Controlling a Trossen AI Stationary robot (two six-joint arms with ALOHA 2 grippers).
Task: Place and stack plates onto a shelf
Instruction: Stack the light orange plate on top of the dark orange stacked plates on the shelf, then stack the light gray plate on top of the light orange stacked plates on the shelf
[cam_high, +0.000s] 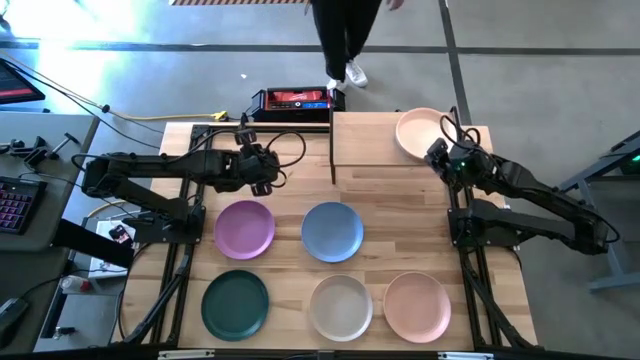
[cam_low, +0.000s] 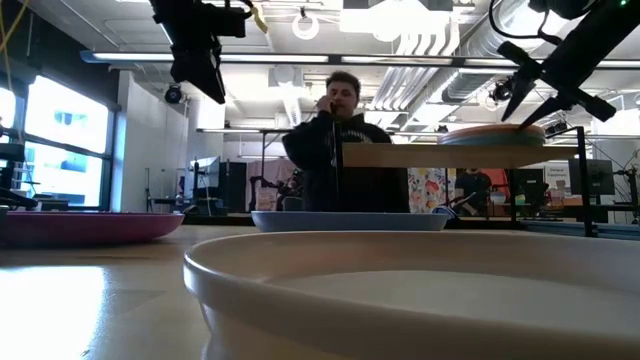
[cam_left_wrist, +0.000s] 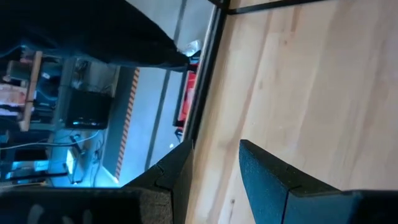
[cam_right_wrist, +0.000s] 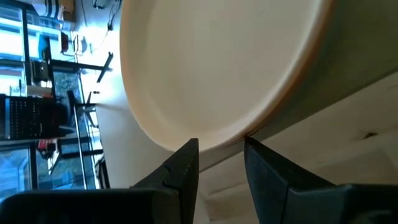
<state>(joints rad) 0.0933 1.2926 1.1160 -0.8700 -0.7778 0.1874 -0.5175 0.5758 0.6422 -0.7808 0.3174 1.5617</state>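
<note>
Peach plate lies on the shelf, right end, atop others. Right end effector sits at its rim, fingers parted, gripping nothing; backing straight off seems best to avoid dragging it. Shelf edge close. Left end effector released, above bare bench. Five plates wait in front.

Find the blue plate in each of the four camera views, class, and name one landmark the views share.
High view: blue plate, table centre, right of the purple plate.
Low view: blue plate, mid-distance, centre, before the person.
Left wrist view: not in it.
Right wrist view: not in it.
Shared landmark: the shelf.
</note>
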